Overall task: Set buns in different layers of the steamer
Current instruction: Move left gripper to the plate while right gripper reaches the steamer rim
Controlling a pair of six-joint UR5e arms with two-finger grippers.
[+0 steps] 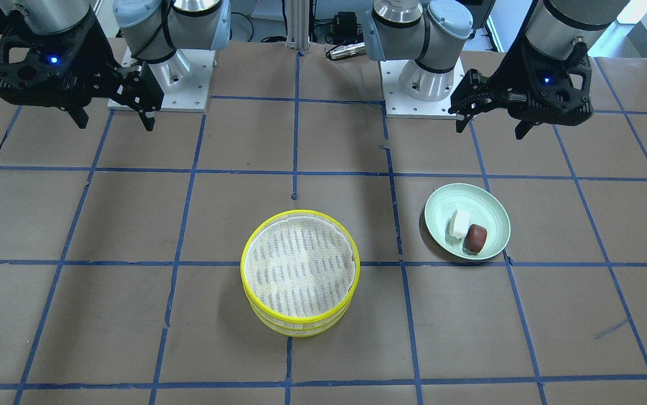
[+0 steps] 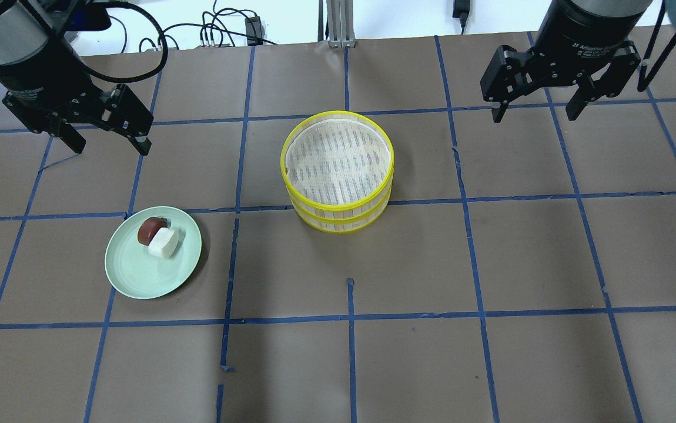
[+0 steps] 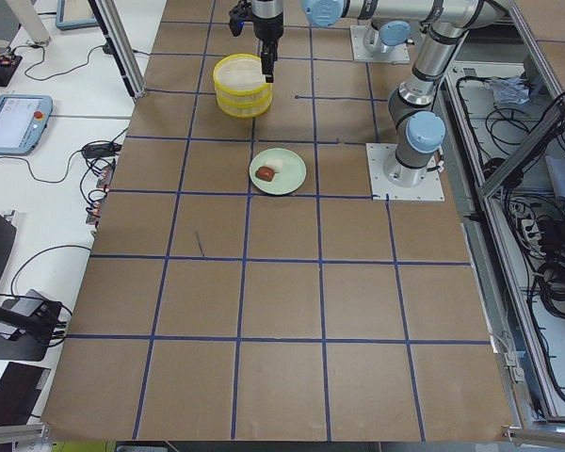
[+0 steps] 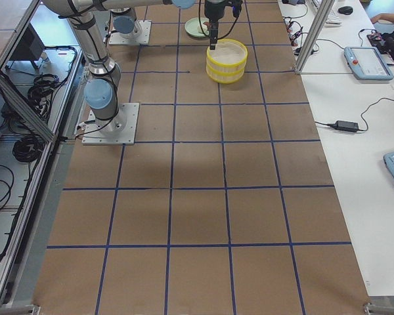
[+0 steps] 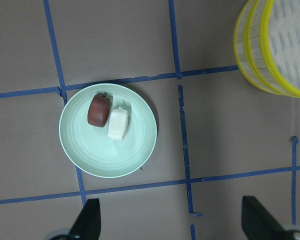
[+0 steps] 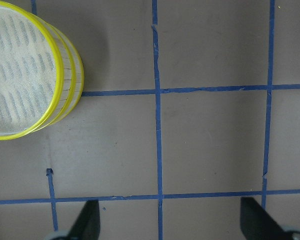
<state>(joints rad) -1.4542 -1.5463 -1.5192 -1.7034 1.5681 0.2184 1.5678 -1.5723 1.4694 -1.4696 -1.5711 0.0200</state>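
The steamer (image 2: 338, 170) stands mid-table as two stacked yellow-rimmed trays; the top layer (image 1: 299, 271) is empty. It also shows in the left wrist view (image 5: 275, 47) and right wrist view (image 6: 25, 75). The white bun (image 2: 163, 242) and the reddish-brown bun (image 2: 149, 230) lie touching on a pale green plate (image 2: 132, 276). They also show in the front view, white (image 1: 459, 224) and brown (image 1: 476, 238), and in the left wrist view, white (image 5: 117, 124) and brown (image 5: 98, 110). My left gripper (image 2: 109, 144) is open and empty, high above and behind the plate. My right gripper (image 2: 535, 111) is open and empty, high to the steamer's right.
The table is brown paper with a grid of blue tape lines (image 2: 350, 317). The arm bases (image 1: 422, 84) stand at the robot's edge. Cables (image 2: 214, 29) lie beyond the far edge.
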